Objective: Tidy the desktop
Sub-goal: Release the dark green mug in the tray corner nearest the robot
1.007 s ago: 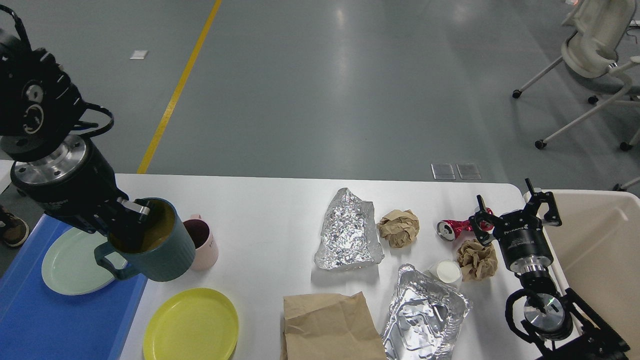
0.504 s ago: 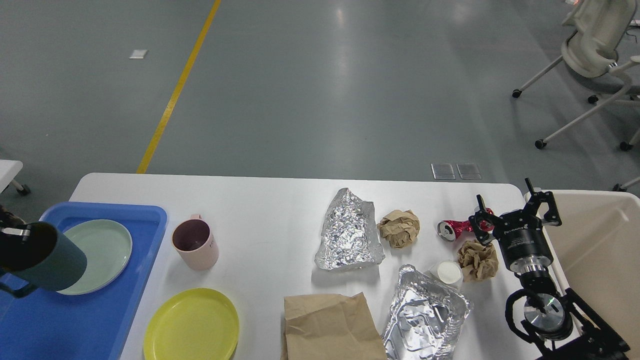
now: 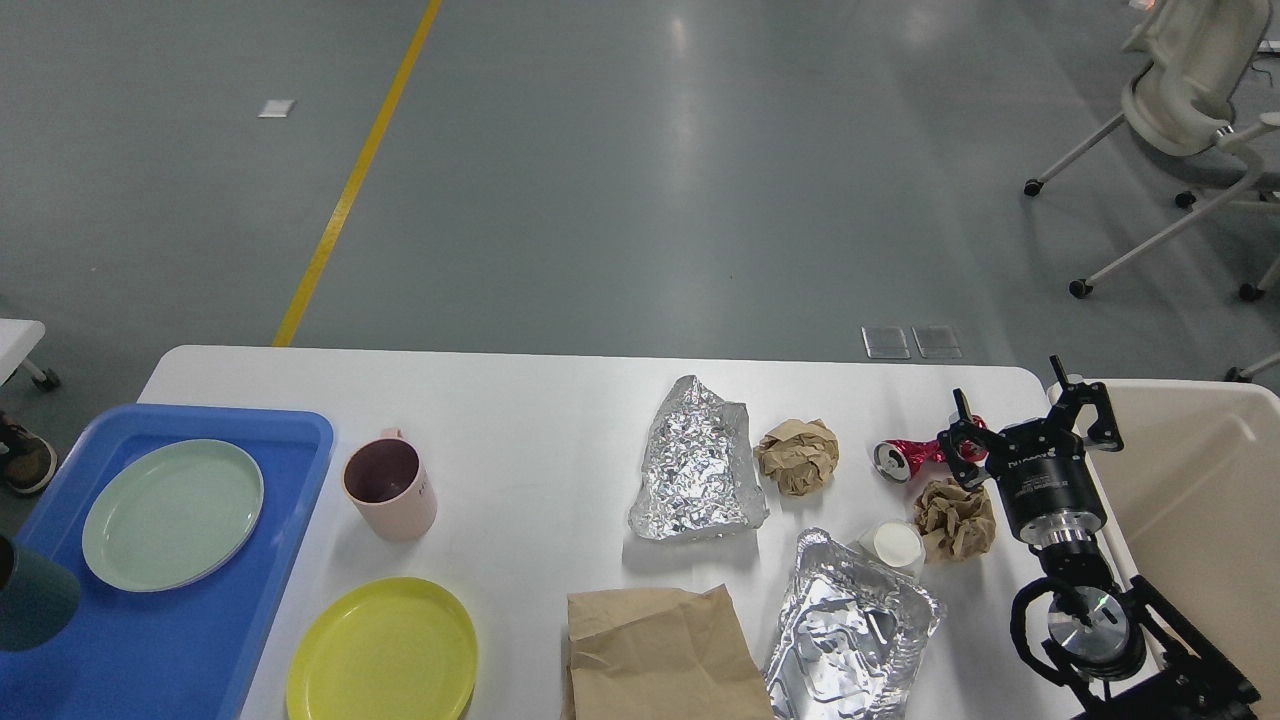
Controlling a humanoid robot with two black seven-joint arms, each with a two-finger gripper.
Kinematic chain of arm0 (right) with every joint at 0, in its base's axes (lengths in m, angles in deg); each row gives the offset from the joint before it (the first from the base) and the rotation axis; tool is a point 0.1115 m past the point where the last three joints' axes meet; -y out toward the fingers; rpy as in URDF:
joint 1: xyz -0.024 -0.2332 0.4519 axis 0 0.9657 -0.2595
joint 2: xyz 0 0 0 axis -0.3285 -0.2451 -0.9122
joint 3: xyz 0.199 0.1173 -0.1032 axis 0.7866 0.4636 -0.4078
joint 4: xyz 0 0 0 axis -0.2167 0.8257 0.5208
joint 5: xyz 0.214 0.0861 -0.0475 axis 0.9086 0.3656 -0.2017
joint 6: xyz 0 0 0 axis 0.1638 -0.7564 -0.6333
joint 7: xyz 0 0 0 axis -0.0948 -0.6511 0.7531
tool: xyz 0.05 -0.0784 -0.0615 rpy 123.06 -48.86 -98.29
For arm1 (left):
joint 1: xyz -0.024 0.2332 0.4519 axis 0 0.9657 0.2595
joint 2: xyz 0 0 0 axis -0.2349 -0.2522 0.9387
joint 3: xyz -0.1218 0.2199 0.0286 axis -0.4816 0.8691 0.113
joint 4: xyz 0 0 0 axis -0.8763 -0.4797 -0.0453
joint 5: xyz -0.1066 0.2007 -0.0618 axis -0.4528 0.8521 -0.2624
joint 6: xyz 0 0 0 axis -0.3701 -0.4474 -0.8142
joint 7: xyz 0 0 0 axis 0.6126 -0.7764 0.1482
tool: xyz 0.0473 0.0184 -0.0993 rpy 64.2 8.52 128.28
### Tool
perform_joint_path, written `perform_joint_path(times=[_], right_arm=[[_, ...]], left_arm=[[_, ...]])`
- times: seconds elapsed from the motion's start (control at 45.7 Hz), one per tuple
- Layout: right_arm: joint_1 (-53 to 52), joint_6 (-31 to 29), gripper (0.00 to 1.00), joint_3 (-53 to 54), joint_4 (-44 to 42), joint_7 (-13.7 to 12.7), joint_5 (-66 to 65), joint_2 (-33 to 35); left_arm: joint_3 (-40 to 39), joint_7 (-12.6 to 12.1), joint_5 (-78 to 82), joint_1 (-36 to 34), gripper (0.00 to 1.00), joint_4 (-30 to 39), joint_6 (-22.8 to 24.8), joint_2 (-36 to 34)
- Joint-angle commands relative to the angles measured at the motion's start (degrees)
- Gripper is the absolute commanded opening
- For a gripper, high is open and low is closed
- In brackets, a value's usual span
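At far left edge of blue tray [image 3: 250, 560], dark teal mug [image 3: 35, 605] is only partly seen; left gripper is out of view, finger state can't be told. Mug should be set down upright on bare tray, clear of green plate [image 3: 172, 513]. Desktop [image 3: 540, 420] fills lower frame, trash toward its right side. Right gripper [image 3: 1030, 420] is held w/ fingers spread near right edge by red can [image 3: 905, 457]. Vs 0.5 s ago: mug is further left/lower, right arm unchanged.

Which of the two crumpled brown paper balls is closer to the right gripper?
The lower paper ball, just left of the right gripper; the other paper ball sits farther left beside the crumpled foil.
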Motion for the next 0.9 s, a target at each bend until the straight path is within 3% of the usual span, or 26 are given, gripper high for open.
perform_joint_path(times=[0.0, 0.219, 0.416, 0.701, 0.81, 0.876], right_arm=[[0.0, 0.0, 1.00, 0.0, -0.1, 0.0, 0.0, 0.0], [0.0, 0.0, 1.00, 0.0, -0.1, 0.0, 0.0, 0.0], [0.0, 0.0, 1.00, 0.0, -0.1, 0.0, 0.0, 0.0], [0.0, 0.0, 1.00, 0.0, -0.1, 0.0, 0.0, 0.0], [0.0, 0.0, 1.00, 0.0, -0.1, 0.0, 0.0, 0.0], [0.0, 0.0, 1.00, 0.0, -0.1, 0.0, 0.0, 0.0]], left_arm=[[-4.8, -0.4, 0.0, 6.8, 0.01, -5.2, 0.1, 0.0], [-9.7, -6.6, -0.9, 12.5, 0.00, -8.2, -2.1, 1.1], [-13.3, -9.7, -1.0, 14.1, 0.00, -8.0, -1.2, 2.5], [-13.7, -9.7, -1.3, 14.3, 0.02, -7.8, -0.3, 2.6], [-13.7, -9.9, -1.3, 14.3, 0.07, -7.8, -0.7, 2.7], [-13.8, -9.9, -1.4, 14.3, 0.18, -7.8, -1.7, 2.7]])
